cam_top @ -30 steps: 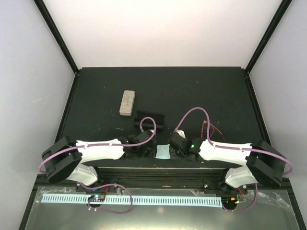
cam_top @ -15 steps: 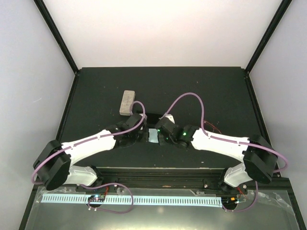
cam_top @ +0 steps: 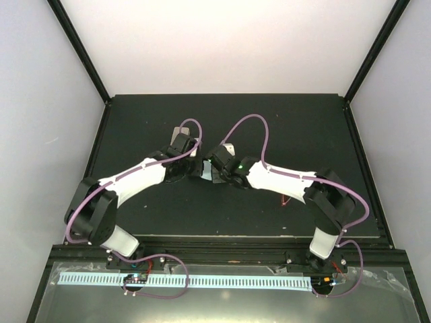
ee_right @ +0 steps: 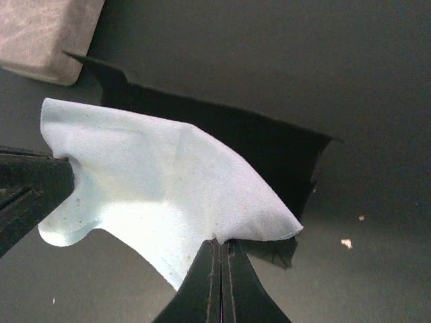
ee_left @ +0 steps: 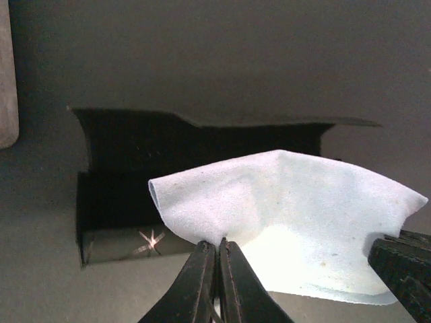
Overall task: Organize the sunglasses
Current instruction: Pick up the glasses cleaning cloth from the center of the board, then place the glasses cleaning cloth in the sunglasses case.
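Note:
A light blue cloth (ee_left: 296,208) hangs stretched between my two grippers, also seen in the right wrist view (ee_right: 161,182) and as a small patch in the top view (cam_top: 203,171). My left gripper (ee_left: 217,245) is shut on one corner and my right gripper (ee_right: 221,243) is shut on the opposite corner. The cloth is held just in front of and over an open black case (ee_left: 128,175), which also shows in the right wrist view (ee_right: 269,145). A thin red wire-like bit, likely the red sunglasses (cam_top: 285,200), peeks out beside my right forearm. The black sunglasses are not in view.
A beige oblong case (ee_right: 47,30) lies on the dark mat just left of the black case, partly hidden under my left arm in the top view (cam_top: 176,132). The mat's raised black edges (cam_top: 101,145) border the sides.
Both arms have carried the cloth from the near edge of the mat away toward the back, to the black case. Both grippers have stayed shut on it.

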